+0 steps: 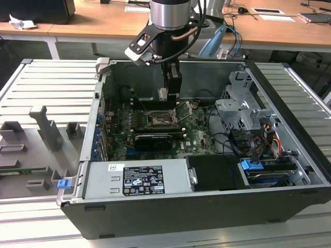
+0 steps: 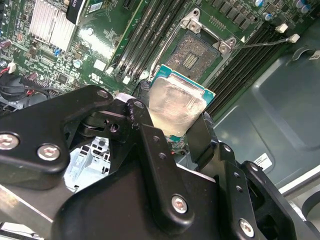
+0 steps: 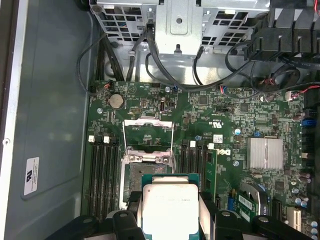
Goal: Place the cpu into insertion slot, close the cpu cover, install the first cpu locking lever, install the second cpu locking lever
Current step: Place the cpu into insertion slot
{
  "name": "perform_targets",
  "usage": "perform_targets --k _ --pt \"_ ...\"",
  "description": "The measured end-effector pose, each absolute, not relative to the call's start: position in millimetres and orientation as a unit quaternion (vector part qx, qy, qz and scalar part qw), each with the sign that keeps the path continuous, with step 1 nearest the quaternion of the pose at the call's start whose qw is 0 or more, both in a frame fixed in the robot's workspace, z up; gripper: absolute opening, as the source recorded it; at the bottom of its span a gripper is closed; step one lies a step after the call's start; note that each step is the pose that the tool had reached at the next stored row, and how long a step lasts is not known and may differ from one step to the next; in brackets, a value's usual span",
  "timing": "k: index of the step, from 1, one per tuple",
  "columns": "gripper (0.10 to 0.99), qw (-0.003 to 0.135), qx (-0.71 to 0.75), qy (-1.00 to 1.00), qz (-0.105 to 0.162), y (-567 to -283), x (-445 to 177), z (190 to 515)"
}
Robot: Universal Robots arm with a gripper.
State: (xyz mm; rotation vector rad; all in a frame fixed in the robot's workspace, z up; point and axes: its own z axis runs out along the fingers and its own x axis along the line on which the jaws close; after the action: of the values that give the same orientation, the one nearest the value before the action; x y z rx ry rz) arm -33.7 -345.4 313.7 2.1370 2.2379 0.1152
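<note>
Step 1 is in hand. Your pincer (image 2: 169, 119) pinches the cpu (image 2: 179, 100) by 2 edges, unseated, near the insertion slot (image 2: 194, 51). The cpu cover (image 3: 148, 131) stands open. Seating, in my judgement, calls for squaring the chip over the socket.

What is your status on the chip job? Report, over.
Status: claw shut on chip, above the board; socket bare, cover raised; nothing between chip and socket.

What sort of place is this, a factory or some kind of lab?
Probably a robotics lab: an open computer case lies on a slatted metal bench, wooden desks stand behind, and the gripper holds the cpu.
</note>
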Motion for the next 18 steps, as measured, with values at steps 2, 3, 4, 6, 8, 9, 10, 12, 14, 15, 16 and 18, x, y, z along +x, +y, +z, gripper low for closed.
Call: perform_targets --k 2,3,4,6,8,9,10,12,14,15,16,18 --pt "0.537 0.023 0.690 0.723 0.037 -345 -34 313" --pt "0.537 0.023 0.690 0.723 0.037 -345 -34 313" --pt "0.537 0.023 0.690 0.722 0.037 -345 -34 313" --pt "0.537 0.023 0.690 0.723 0.037 -345 -34 311" --pt "0.537 0.023 0.690 0.723 0.037 -345 -34 307" --pt "0.537 0.023 0.690 0.723 0.037 -345 -34 307" --pt "0.537 0.023 0.690 0.723 0.037 -345 -34 306" --pt "0.537 0.023 0.690 0.723 0.037 -345 -34 305" --pt "0.537 0.023 0.690 0.723 0.037 -345 -34 304" --pt "0.537 0.023 0.690 0.723 0.037 -345 -34 304" --pt "0.537 0.023 0.690 0.723 0.037 -345 -34 303" --pt "0.537 0.023 0.690 0.723 0.037 -345 -34 301"
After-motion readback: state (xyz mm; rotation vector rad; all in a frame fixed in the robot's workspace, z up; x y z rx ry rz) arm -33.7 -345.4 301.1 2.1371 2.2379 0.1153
